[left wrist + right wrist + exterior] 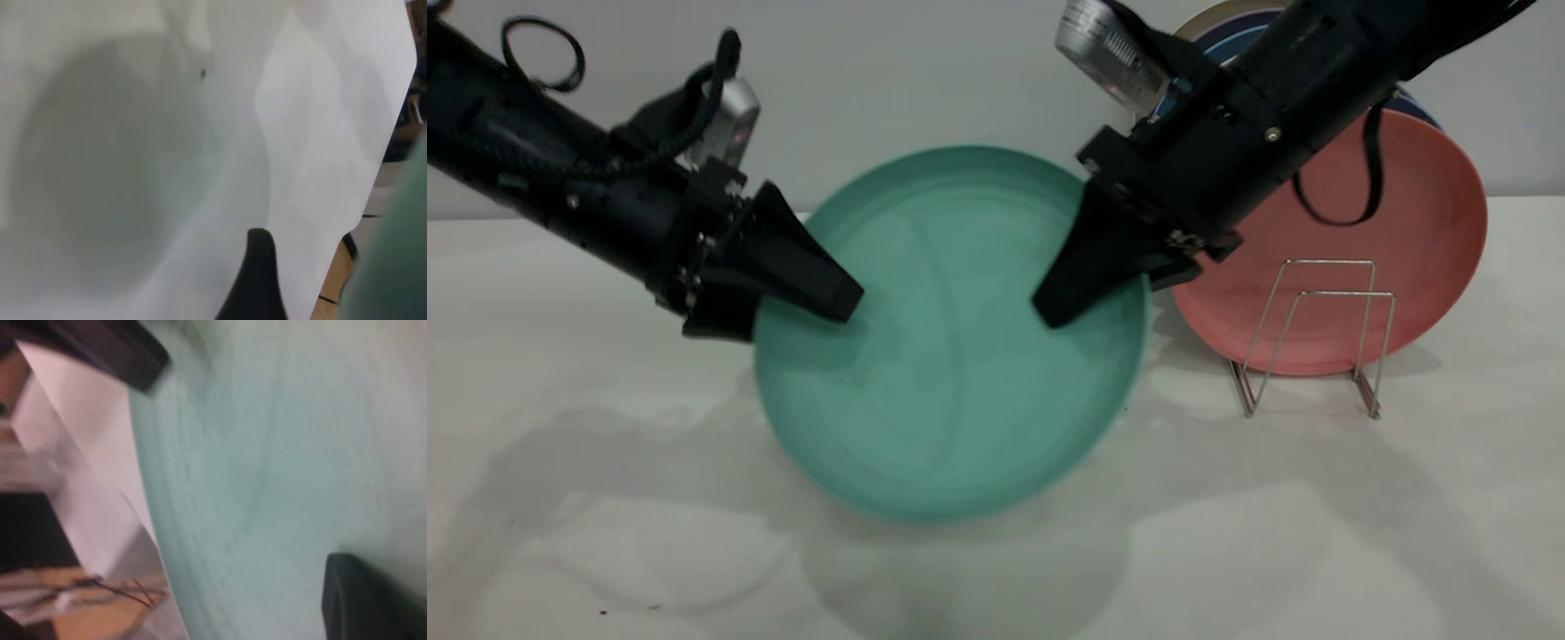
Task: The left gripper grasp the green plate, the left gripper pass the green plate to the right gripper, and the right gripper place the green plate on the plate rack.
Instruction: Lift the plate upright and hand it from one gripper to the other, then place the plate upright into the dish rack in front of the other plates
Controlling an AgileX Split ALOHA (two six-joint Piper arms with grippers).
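The green plate (951,356) hangs upright above the table between both arms. My right gripper (1049,311) is shut on its right rim; one finger (373,600) lies flat on the plate face (287,453). My left gripper (845,307) sits at the plate's left rim with its jaws open: in the left wrist view its finger (260,267) stands apart from the plate (400,253), with table showing between them. The wire plate rack (1347,292) stands on the table to the right, below the right arm.
A salmon-pink plate (1405,222) leans upright in the rack, with blue plates (1232,40) behind it, mostly hidden by the right arm. The white table (605,498) spreads to the front and left. A plain wall is behind.
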